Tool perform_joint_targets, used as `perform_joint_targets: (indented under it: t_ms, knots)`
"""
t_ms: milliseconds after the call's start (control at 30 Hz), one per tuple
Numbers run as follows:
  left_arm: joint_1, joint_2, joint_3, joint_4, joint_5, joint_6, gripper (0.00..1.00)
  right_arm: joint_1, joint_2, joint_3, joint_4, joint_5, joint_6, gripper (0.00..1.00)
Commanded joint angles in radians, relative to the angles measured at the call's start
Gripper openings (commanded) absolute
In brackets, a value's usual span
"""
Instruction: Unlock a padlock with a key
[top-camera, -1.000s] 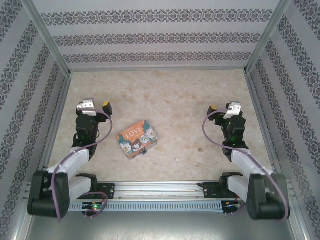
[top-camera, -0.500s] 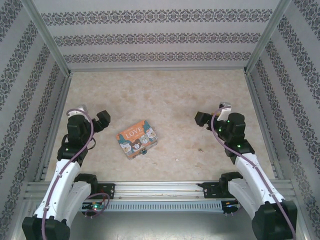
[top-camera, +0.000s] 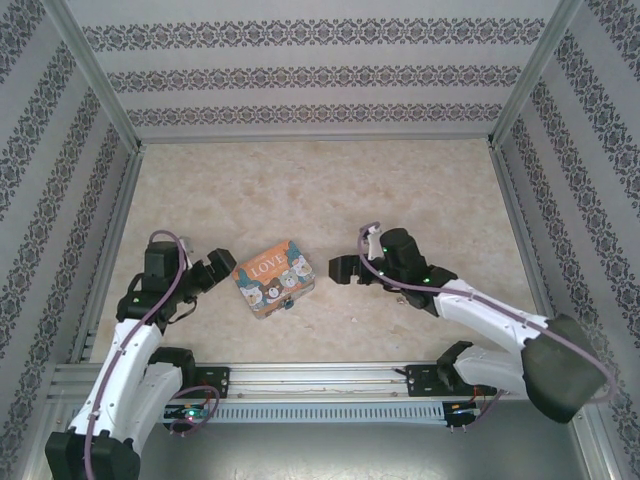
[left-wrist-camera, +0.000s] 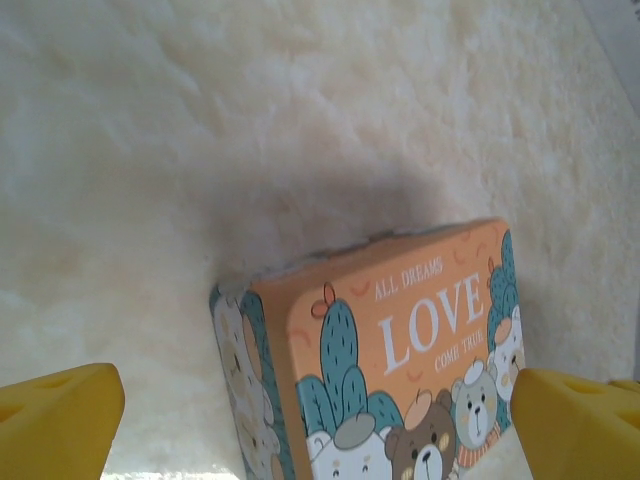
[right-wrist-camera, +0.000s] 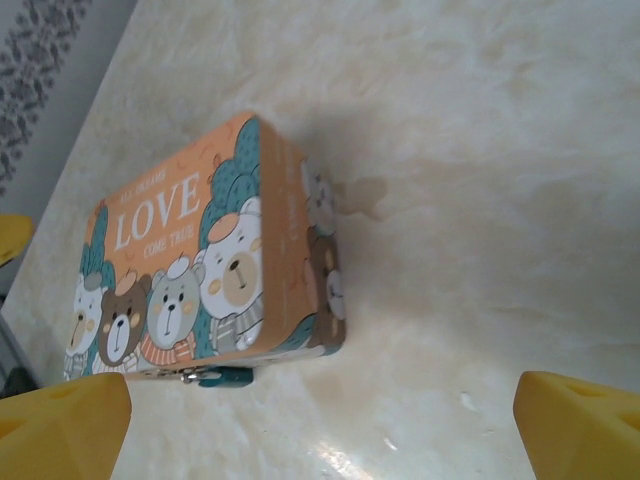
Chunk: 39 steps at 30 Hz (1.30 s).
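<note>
The tiny teal padlock (right-wrist-camera: 222, 376) hangs on the clasp at the front edge of the orange "LOVE" box (top-camera: 272, 277), and it is a small dark spot (top-camera: 286, 302) from above. My left gripper (top-camera: 215, 272) is well above the table at the box's left end, open, and its yellow fingertips (left-wrist-camera: 60, 418) frame the box (left-wrist-camera: 400, 350) without touching it. My right gripper (top-camera: 344, 268) is a little right of the box, open with nothing between its fingers, and looks at the box's right side (right-wrist-camera: 200, 270). The key is out of view.
Patterned walls with metal posts (top-camera: 95, 90) close in the marbled table (top-camera: 320, 190) on the left, back and right. A metal rail (top-camera: 320, 380) runs along the near edge between the arm bases. There is bare table behind the box.
Both arms have swung down and inward from raised poses at the sides, so both grippers now sit above the table beside the box. The box has not moved. Both grippers stayed open.
</note>
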Motion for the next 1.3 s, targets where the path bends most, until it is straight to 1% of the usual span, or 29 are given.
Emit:
perform_joint_targets:
  t_ms: [0,133,233,400,533,800,1033,1133,1200,1267]
  knots:
    - [-0.001,-0.008,-0.034,-0.024,0.100,-0.060,0.99,0.039,0.063,0.062,0.036,0.016,0.007,0.99]
    - [-0.026,0.002,-0.068,0.019,0.136,-0.096,0.99,0.072,0.152,0.107,0.059,0.001,0.007,0.98]
    - [-0.063,0.026,-0.090,0.082,0.154,-0.137,0.99,0.094,0.218,0.140,0.070,-0.007,0.007,0.99]
    - [-0.163,0.100,-0.088,0.172,0.118,-0.165,0.99,0.120,0.302,0.184,0.089,-0.020,0.011,0.98]
    - [-0.214,0.165,-0.085,0.255,0.113,-0.186,0.99,0.130,0.345,0.213,0.088,-0.045,0.012,0.98]
    - [-0.259,0.229,-0.055,0.317,0.097,-0.193,0.99,0.141,0.380,0.232,0.095,-0.063,0.016,0.98]
    - [-0.294,0.308,-0.023,0.398,0.099,-0.198,0.99,0.135,0.386,0.235,0.100,-0.088,0.017,0.93]
    - [-0.307,0.364,0.006,0.435,0.100,-0.187,0.99,0.123,0.383,0.232,0.106,-0.100,0.024,0.89]
    - [-0.313,0.409,0.028,0.468,0.106,-0.181,0.99,0.108,0.376,0.225,0.108,-0.110,0.031,0.84]
    - [-0.318,0.458,0.047,0.514,0.120,-0.179,0.99,0.092,0.367,0.217,0.109,-0.119,0.035,0.81]
